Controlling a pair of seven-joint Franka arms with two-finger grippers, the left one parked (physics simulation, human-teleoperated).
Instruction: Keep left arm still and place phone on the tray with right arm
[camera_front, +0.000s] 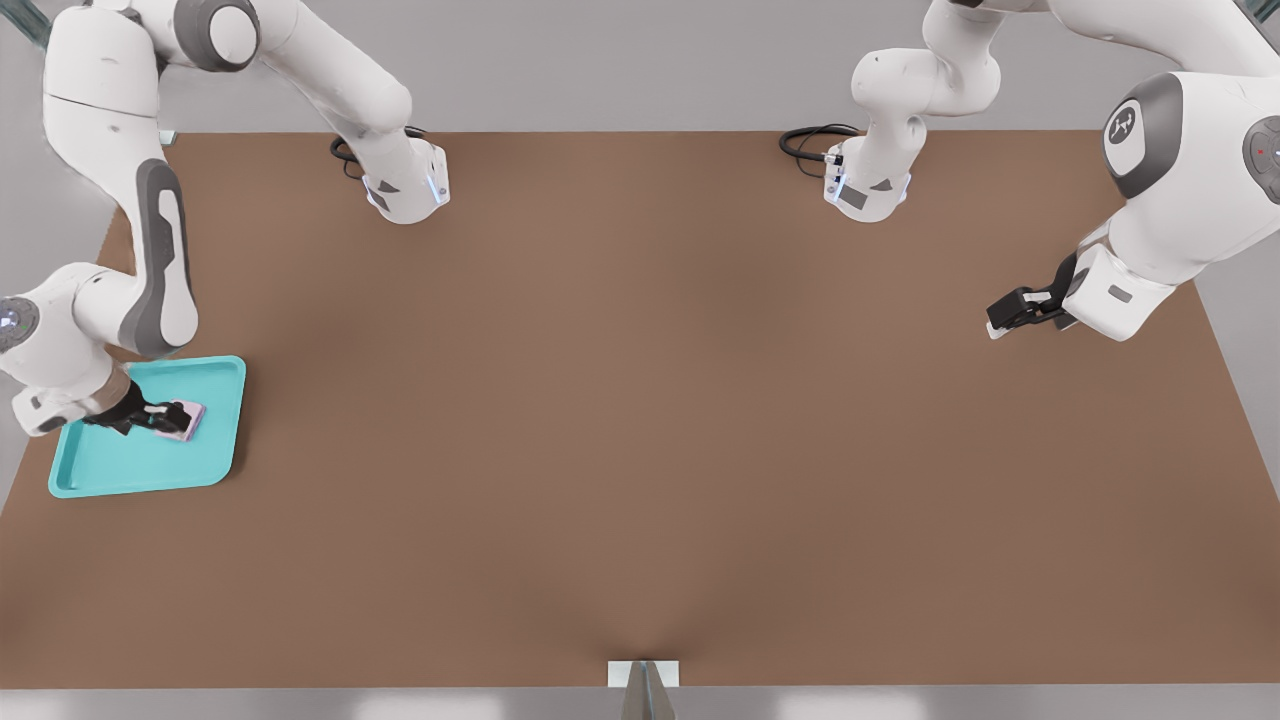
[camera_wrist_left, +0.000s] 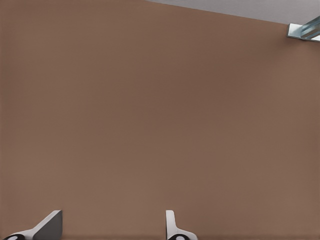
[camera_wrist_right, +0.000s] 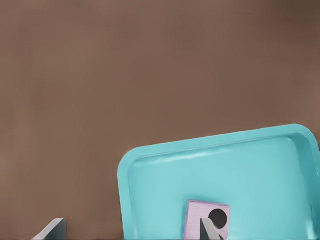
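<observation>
Placing step: your gripper (camera_front: 165, 418) sits low over the tray (camera_front: 215, 375), jaws released; phone (camera_front: 190, 420) rests under one of them. Next, lift clear.

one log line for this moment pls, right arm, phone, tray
stage: placing | gripper: right arm's, low over tray at front view's left | phone: at gripper tips, inside tray rim | release: cannot tell

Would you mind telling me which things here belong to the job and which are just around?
Job: phone, tray, the right arm's gripper, over the tray at the phone.
Around: brown table, black cables.
</observation>
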